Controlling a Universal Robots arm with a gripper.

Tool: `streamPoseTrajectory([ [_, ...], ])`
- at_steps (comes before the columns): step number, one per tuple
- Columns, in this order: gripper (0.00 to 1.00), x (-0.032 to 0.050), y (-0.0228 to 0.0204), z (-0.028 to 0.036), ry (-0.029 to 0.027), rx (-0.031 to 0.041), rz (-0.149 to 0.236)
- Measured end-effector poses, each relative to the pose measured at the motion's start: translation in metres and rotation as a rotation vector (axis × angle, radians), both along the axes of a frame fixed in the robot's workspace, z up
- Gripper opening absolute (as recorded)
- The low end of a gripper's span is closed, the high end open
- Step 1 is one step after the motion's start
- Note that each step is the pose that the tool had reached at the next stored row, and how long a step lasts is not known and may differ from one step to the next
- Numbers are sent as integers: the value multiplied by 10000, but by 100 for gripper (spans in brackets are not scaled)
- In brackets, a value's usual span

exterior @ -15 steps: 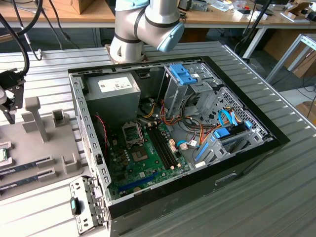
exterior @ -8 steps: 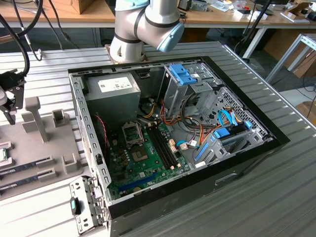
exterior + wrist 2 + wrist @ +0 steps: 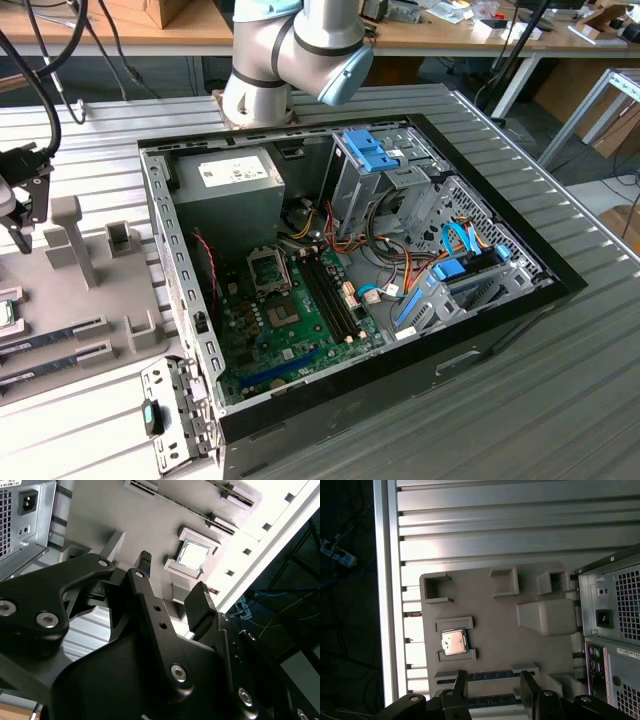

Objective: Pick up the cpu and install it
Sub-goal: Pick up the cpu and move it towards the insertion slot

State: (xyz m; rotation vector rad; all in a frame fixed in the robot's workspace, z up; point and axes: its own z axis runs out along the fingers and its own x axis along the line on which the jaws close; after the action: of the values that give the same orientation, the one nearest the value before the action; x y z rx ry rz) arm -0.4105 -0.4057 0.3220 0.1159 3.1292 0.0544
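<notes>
- The gripper (image 3: pixel 492 682) is hanging over the grey fixture tray (image 3: pixel 495 605), its jaws standing part open with nothing between them.
- The cpu (image 3: pixel 454 642) is lying flat in its square nest on the tray, silvery top up, apart from the black fingers (image 3: pixel 200 605). Glare is washing out its top in the second wrist view.
- In the exterior view the gripper is sitting at the exterior view's left edge, partly cut off. That edge is also cutting the cpu below it down to a sliver.
- Two memory sticks (image 3: pixel 495 676) are lying in slots of the tray near the cpu, with the fingers hiding parts of them in the first wrist view.
- The open computer case (image 3: pixel 400 330) is lying on the slatted table (image 3: pixel 500 420) beside the tray. Cables are lying clear of the socket (image 3: pixel 268 268) on its green motherboard (image 3: pixel 270 340), and I cannot tell whether the socket's frame is raised or latched.
- The arm's base (image 3: pixel 270 80) is standing behind the case, its upper part running out of the frame.
</notes>
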Motion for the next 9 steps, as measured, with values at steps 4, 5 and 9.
streamPoseTrajectory([
  [4,54,0,0,-10,-1,0,0],
  [5,54,0,0,-11,-1,0,1],
  [9,54,0,0,-24,0,0,0],
])
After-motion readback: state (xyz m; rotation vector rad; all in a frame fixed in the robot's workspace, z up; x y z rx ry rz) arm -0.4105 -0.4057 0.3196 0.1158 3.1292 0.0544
